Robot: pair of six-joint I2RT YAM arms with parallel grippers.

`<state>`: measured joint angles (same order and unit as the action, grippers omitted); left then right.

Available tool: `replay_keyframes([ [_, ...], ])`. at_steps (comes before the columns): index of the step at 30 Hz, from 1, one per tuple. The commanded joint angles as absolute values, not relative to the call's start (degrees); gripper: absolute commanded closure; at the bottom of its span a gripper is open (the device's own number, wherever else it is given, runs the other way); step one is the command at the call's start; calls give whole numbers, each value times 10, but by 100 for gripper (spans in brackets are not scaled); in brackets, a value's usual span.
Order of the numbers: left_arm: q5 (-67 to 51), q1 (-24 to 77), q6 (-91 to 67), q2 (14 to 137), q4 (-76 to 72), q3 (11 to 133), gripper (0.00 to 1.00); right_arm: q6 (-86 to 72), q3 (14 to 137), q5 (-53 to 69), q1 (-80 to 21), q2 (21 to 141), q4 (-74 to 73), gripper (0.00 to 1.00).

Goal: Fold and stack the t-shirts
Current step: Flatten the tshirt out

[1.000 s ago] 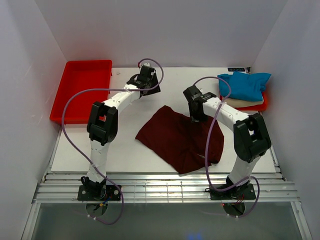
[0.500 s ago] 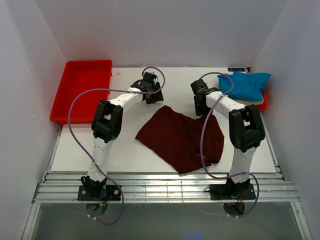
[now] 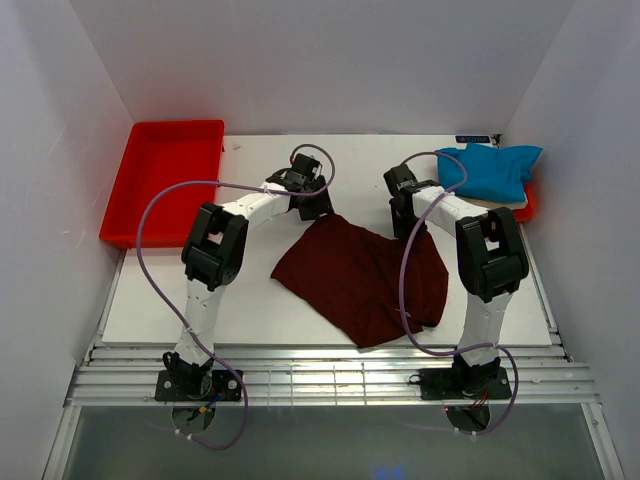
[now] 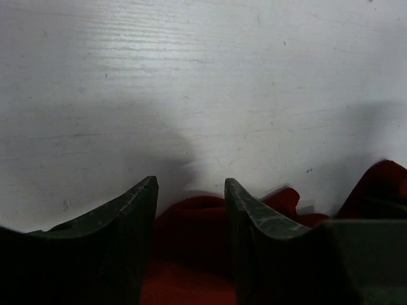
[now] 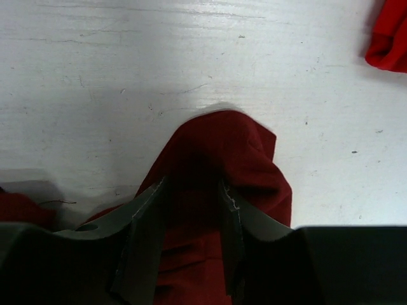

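Note:
The dark maroon t-shirt lies crumpled flat in the middle of the white table. My left gripper is at its far left corner. In the left wrist view the left gripper is open, with the maroon cloth low between the fingers. My right gripper is at the shirt's far right corner. Its jaws stand open astride a raised fold of maroon cloth that fills the gap. The bright blue t-shirt lies on the cream t-shirt at the back right.
A red tray stands at the back left of the table. Another red tray holds the blue and cream shirts at the back right. White walls close in the left, right and far sides. Purple cables loop off both arms.
The left gripper has moved right and nearer, down to the maroon shirt's far left corner. The right gripper has shifted right and farther, to the far right corner, its jaws narrowing a little.

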<state>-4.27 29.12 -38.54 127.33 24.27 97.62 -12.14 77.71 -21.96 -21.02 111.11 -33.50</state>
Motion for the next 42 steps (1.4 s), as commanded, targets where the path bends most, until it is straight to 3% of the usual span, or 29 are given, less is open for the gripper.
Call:
replay_keyframes([
  [1, -64, 294, -402, 1208, 234, 966, 44, -123, 768, -205, -208, 1127, -320, 58],
  [3, -73, 295, -410, 1201, 228, 955, 56, -124, 760, -199, -207, 1132, -319, 64],
  [4, -76, 295, -411, 1198, 224, 950, 65, -123, 757, -194, -207, 1134, -319, 73],
  [5, -77, 296, -413, 1194, 220, 945, 84, -125, 751, -186, -207, 1136, -318, 79],
  [7, -75, 297, -418, 1180, 214, 933, 100, -124, 745, -178, -207, 1142, -316, 92],
  [14, -9, 272, -391, 1132, 259, 967, 100, -112, 830, -171, -207, 1128, -344, 92],
  [22, 62, 190, -365, 1063, 277, 1035, 100, -90, 1196, -188, -195, 1152, -461, 92],
  [26, 71, 171, -327, 1064, 280, 1113, 100, -88, 1294, -200, -185, 1151, -502, 92],
  [32, 55, 171, -279, 983, 191, 1035, 100, -75, 1223, -225, -178, 1055, -489, 92],
  [35, 26, 171, -282, 966, 205, 980, 100, -74, 1119, -179, -178, 1021, -443, 91],
  [38, -23, 171, -292, 948, 211, 915, 100, -104, 1071, -121, -178, 1028, -428, 81],
  [42, -87, 206, -303, 920, 217, 843, 100, -138, 1040, -85, -184, 1030, -398, 75],
])
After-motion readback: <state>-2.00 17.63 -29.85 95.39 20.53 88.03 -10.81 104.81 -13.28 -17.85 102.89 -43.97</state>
